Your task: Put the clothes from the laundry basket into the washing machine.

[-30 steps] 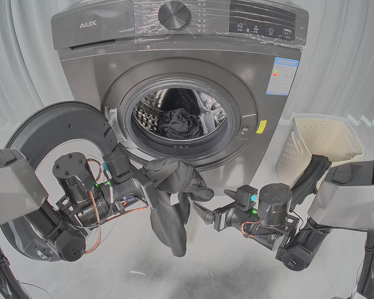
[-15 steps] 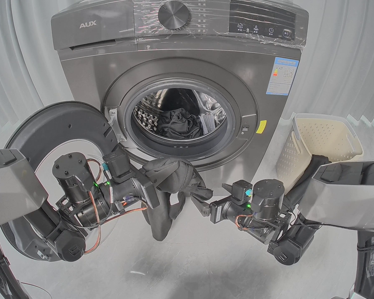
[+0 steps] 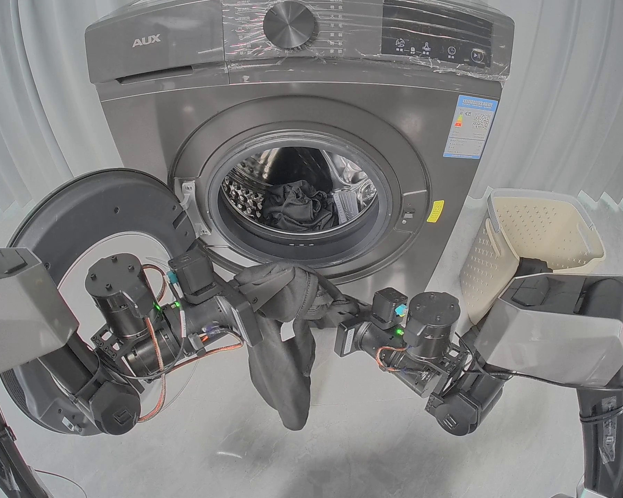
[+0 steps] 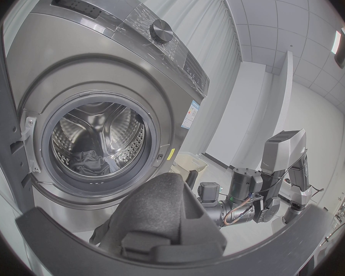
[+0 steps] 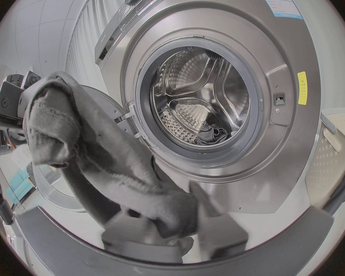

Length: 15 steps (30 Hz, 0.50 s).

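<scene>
Item: one dark grey garment (image 3: 284, 354), soft matt knit, bunched at the top, with a long fold hanging toward the floor (image 3: 367, 451). It hung just below the door opening of the washing machine (image 3: 152, 119), outside the drum (image 3: 242, 191).

Grippers, two. The left gripper (image 3: 266, 299) had its jaws clamped on the bunched upper part. The right gripper (image 3: 337, 314) met the garment's other end, jaws still closing with cloth between them.

In the drum: one crumpled pile of dark clothes (image 3: 298, 205), lying on the drum's bottom.

Machine: one, grey metal front-loader. Its round door (image 3: 97, 209) stood swung wide to the robot's left. One round dial (image 3: 289, 25) sat on the top panel, under wrinkled clear film (image 3: 367, 63).

Markings: one line of light lettering on the drawer front; one blue-and-white label (image 3: 470, 126) at the upper right of the front; one small yellow sticker (image 3: 435, 211) beside the opening. The small print was too small to read.

Laundry basket (image 3: 533, 229): one, cream, perforated, on the floor just right of the machine.

Backdrop: pale curtain (image 3: 28, 70).
</scene>
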Tool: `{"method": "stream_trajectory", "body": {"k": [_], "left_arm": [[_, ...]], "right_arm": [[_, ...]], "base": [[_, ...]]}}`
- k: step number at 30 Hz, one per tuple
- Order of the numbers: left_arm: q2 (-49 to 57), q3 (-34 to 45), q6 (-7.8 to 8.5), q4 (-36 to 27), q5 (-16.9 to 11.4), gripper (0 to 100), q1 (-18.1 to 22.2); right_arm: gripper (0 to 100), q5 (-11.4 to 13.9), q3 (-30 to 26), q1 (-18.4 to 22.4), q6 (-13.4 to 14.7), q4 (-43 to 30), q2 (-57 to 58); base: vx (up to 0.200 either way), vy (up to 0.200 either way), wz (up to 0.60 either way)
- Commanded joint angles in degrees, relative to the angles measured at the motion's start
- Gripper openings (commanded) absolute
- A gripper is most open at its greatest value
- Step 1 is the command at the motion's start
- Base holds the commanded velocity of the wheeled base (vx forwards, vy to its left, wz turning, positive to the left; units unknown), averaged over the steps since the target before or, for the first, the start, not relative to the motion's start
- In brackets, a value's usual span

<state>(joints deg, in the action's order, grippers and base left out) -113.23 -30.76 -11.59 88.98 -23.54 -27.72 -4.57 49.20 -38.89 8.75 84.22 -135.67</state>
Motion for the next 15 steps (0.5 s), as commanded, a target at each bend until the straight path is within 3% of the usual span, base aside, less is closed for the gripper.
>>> {"method": "stream_trajectory", "body": {"k": [1,12,13,14,15], "left_arm": [[-0.15,0.08,-0.01,0.05,-0.01,0,0.12],[-0.94,-0.44,-0.71,0.05,-0.19,0,1.27],[-0.94,-0.44,-0.98,0.05,-0.19,100,1.35],[-0.94,-0.44,-0.98,0.05,-0.19,100,1.35],[-1.03,-0.80,-2.21,0.05,-0.10,100,1.71]], "right_arm": [[0,0.00,-0.07,-0.40,0.12,0.68,0.05],[0,0.00,-2.44,-1.89,0.30,1.03,4.27],[0,0.00,-3.32,-2.16,0.30,1.03,4.98],[0,0.00,-3.41,-2.24,0.30,1.03,5.06],[0,0.00,-5.08,-2.60,0.39,1.12,6.65]], "base": [[0.000,0.000,0.00],[0.000,0.000,0.00],[0.000,0.000,0.00],[0.000,0.000,0.00],[0.000,0.000,0.00]]}}
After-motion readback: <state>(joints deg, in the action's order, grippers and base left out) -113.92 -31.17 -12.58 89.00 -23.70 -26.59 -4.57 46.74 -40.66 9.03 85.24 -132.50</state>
